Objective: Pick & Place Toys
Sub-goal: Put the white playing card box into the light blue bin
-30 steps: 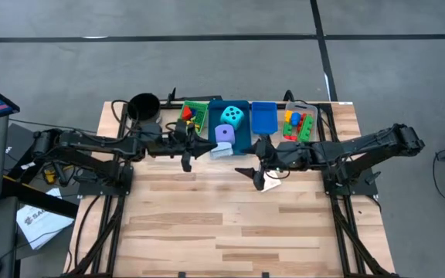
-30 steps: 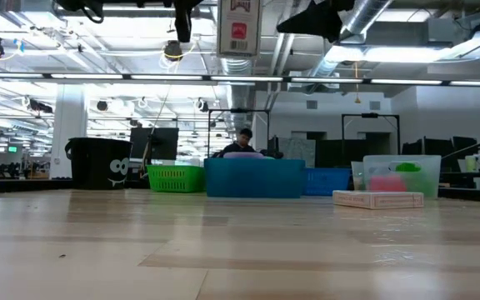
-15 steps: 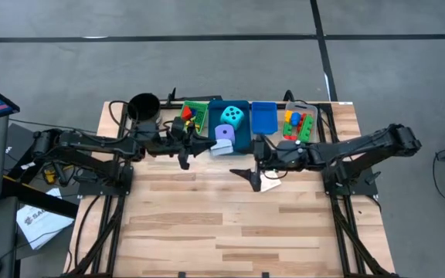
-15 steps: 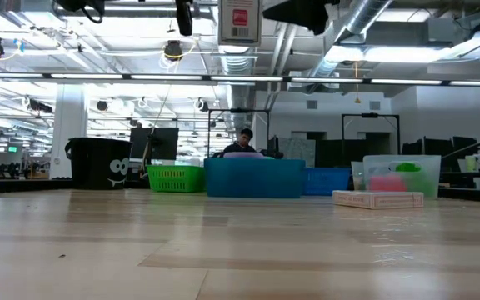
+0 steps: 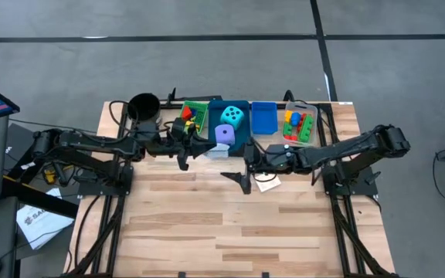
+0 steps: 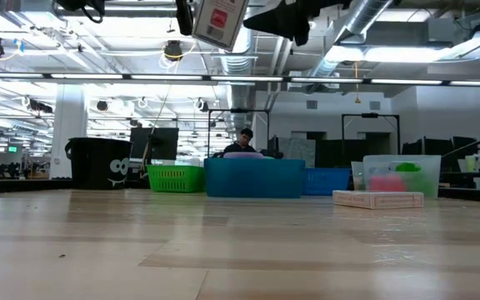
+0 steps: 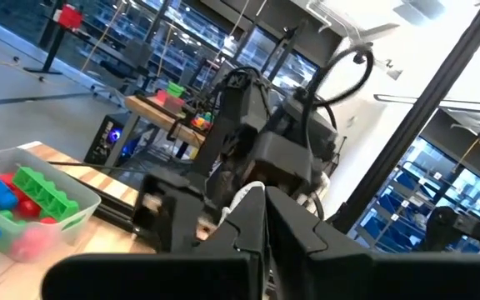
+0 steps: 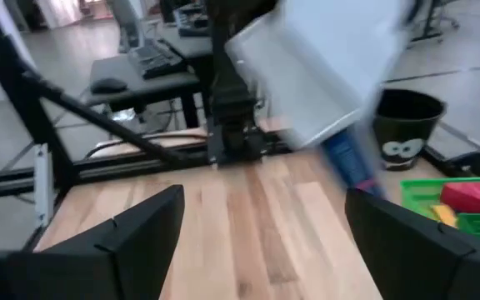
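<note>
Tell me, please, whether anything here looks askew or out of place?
Yes: the card box held high in the left tool hangs tilted, not level. A second card box lies on the table outside the bins, by the open right tool.

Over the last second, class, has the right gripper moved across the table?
Yes. In the high view the right gripper, open, has slid toward the left arm's side: it was level with the blue bin and now sits below the teal bin.

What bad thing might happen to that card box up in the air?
The card box hangs tilted in the shut left gripper, high above the table, so it might slip and drop. The open right gripper is close by, so the two arms might bump.
</note>
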You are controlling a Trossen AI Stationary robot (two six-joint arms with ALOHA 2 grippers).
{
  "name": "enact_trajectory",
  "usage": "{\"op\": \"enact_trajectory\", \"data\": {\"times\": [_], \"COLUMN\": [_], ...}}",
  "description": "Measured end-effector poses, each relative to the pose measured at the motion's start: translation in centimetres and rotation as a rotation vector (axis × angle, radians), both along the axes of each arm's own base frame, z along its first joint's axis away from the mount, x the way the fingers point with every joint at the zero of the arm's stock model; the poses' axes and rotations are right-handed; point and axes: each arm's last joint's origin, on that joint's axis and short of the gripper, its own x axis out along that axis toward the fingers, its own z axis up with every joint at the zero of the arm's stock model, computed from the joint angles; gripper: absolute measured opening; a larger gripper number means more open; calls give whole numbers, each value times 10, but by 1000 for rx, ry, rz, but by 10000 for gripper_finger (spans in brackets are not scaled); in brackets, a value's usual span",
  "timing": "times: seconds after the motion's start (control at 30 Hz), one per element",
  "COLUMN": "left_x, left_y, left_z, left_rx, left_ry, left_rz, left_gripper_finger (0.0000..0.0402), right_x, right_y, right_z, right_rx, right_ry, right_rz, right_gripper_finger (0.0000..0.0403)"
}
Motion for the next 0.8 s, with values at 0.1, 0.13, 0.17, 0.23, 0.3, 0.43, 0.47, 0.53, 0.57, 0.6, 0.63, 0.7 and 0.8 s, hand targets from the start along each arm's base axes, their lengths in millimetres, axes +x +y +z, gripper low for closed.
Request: {"op": "enact_trajectory", "data": {"times": [0.1,0.13,0.17,0.23,0.3,0.43,0.47,0.53,0.57,0.6,0.63,0.7,0.8], "left_x": [0,0,0,0,0,0,0,0,0,0,0,0,0], "left_y": [-1,-2,-3,-3,-3,-3,-3,-3,-3,-3,-3,-3,-2], "left_z": [0,-1,-1,-1,-1,-1,-1,-1,-1,-1,-1,-1,-1], "left_rx": [0,0,0,0,0,0,-1,-1,0,2,3,3,1], "left_ry": [5,6,7,7,11,14,14,14,14,14,14,14,14], "left_rz": [-6,-10,-13,-15,-15,-13,-12,-11,-10,-6,-6,-5,9], "left_gripper_finger": [0,0,0,0,0,0,0,0,0,0,0,0,0], "right_x": [-1,-2,-2,-3,-4,-4,-4,-4,-4,-4,-4,-4,-4], "right_y": [-4,-6,-7,-9,-11,-10,-10,-9,-8,-8,-8,-8,-8], "right_z": [2,2,4,7,9,10,10,10,10,10,10,10,10], "right_rx": [-7,-13,-18,-22,-20,-14,-10,-3,0,2,8,16,19], "right_ry": [-5,-2,-10,-25,-33,-37,-39,-40,-39,-39,-40,-40,-45], "right_rz": [-46,-67,-79,-94,-98,-70,-55,-27,-13,-2,1,0,0], "right_gripper_finger": [327,327,327,327,327,327,327,327,327,327,327,327,327]}}
